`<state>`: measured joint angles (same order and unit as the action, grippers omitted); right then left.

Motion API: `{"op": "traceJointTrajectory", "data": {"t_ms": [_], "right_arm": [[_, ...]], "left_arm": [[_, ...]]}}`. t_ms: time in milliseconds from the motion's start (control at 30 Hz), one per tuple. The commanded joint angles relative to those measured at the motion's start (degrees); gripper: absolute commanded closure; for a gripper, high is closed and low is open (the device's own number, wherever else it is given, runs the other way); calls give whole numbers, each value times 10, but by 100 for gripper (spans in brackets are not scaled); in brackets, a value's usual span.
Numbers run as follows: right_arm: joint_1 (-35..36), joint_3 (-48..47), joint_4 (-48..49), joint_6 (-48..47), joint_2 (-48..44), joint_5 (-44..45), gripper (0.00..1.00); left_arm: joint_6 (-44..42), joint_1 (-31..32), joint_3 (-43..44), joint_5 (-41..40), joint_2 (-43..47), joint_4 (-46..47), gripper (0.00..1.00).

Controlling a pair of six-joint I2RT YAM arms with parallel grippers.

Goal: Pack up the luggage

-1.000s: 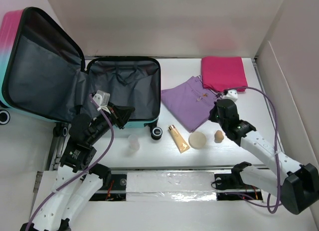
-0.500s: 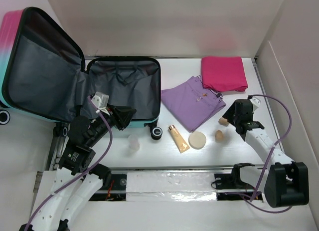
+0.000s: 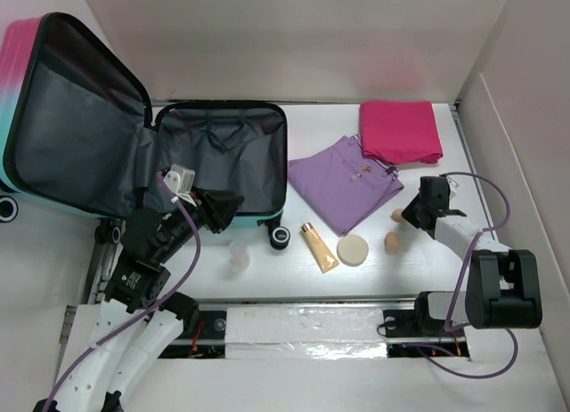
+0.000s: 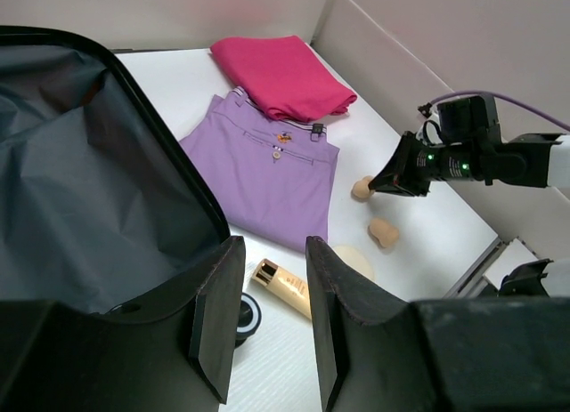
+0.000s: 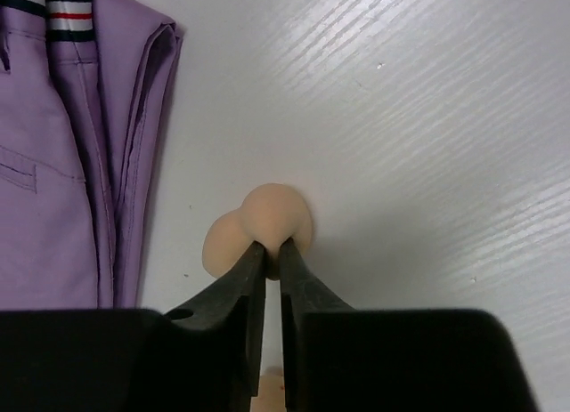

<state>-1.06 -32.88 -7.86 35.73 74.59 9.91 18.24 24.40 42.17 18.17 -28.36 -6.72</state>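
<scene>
The luggage [image 3: 223, 158] lies open at the left, its pink-to-teal lid [image 3: 18, 83] standing up and its dark grey lining [image 4: 89, 189] bare. My left gripper [image 3: 223, 207] hovers at its front edge, open and empty [image 4: 272, 314]. My right gripper [image 3: 410, 213] is shut on a beige makeup sponge [image 5: 267, 221], low at the table beside the purple shorts [image 3: 343, 181]. The sponge also shows in the top view [image 3: 397, 215] and in the left wrist view [image 4: 362, 188].
A second beige sponge [image 3: 390, 242], a round puff [image 3: 354, 249] and a foundation tube [image 3: 319, 246] lie in front of the shorts. A folded pink cloth [image 3: 401, 132] lies at the back right. A small clear cup [image 3: 239, 254] stands near a luggage wheel [image 3: 280, 238].
My right arm has folded back toward the right edge, and the beige sponge now shows pinched at its fingertips. The left arm has barely moved.
</scene>
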Motion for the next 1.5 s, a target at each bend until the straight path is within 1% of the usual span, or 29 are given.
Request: {"op": "traceJointTrajectory", "data": {"t_ms": [0, 33, 67, 167, 300, 400, 500, 533, 567, 633, 667, 700, 733, 767, 800, 833, 867, 900, 1000, 1067, 1100, 1133, 1200, 1233, 1333, 1367, 1400, 1433, 1467], "right_arm": [[-4, 2, 36, -4, -12, -13, 89], [-4, 11, 55, -4, -23, -13, 96], [-4, 19, 62, -5, -56, -12, 99], [1, 40, 61, -9, -138, -6, 100], [51, 26, 31, -6, -224, -20, 100], [104, -11, 37, 18, -234, -48, 100], [200, -100, 54, 36, -172, -62, 100], [255, -129, 62, 38, -121, -63, 100], [281, -192, 72, 39, -91, -65, 100], [322, -260, 107, 40, -32, -75, 100], [351, -296, 122, 43, 32, -94, 99], [365, -368, 127, 43, 64, -106, 96], [374, -404, 130, 41, 94, -122, 89], [384, -437, 125, 38, 146, -131, 68], [390, -487, 119, 36, 166, -133, 58], [396, -502, 116, 34, 181, -138, 47], [396, -507, 115, 32, 190, -150, 32], [396, -506, 119, 29, 194, -153, 29], [389, -441, 130, 22, 154, -128, 28], [375, -360, 123, 20, 120, -80, 34], [368, -331, 117, 23, 100, -66, 44], [353, -270, 102, 24, 54, -43, 76], [340, -214, 74, 29, 3, -2, 98], [335, -187, 44, 33, -50, 22, 100], [322, -103, -68, 57, -129, 144, 100], [310, -85, -125, 65, -174, 192, 96], [302, -56, -148, 79, -195, 202, 90], [293, -43, -172, 88, -213, 207, 78], [283, -32, -203, 98, -245, 195, 71]], "left_arm": [[-5, 3, 18, 3, 5, 20, 69], [-5, 3, 18, 4, 3, 21, 69], [-5, 3, 18, 4, 4, 21, 69], [-5, 3, 18, 5, 2, 21, 69], [-4, 3, 17, 7, 1, 23, 69], [-4, 3, 16, 10, 3, 25, 69], [-3, 3, 15, 5, 4, 25, 69], [-3, 3, 15, 2, 5, 24, 69], [-3, 3, 15, 1, 6, 24, 69], [-2, 3, 15, -5, 8, 23, 69], [-2, 3, 15, -5, 8, 22, 69], [-2, 3, 15, -8, 8, 22, 69], [-2, 3, 16, -11, 10, 22, 69], [-2, 3, 16, -13, 12, 21, 69], [-2, 3, 16, -15, 12, 20, 69], [-2, 3, 16, -18, 14, 19, 69], [-3, 3, 16, -19, 15, 19, 69], [-3, 3, 17, -19, 15, 18, 69], [-3, 3, 18, -17, 13, 18, 69], [-2, 3, 18, -14, 11, 18, 69], [-2, 3, 17, -14, 11, 19, 69], [-1, 3, 18, -10, 10, 19, 69], [-1, 3, 18, -8, 10, 21, 69], [-1, 3, 18, -8, 11, 21, 69], [-1, 3, 18, -10, 14, 20, 69], [0, 3, 18, -11, 16, 20, 69], [0, 3, 17, -10, 16, 20, 69], [0, 3, 17, -9, 18, 21, 69], [0, 3, 16, -8, 19, 22, 69]]}}
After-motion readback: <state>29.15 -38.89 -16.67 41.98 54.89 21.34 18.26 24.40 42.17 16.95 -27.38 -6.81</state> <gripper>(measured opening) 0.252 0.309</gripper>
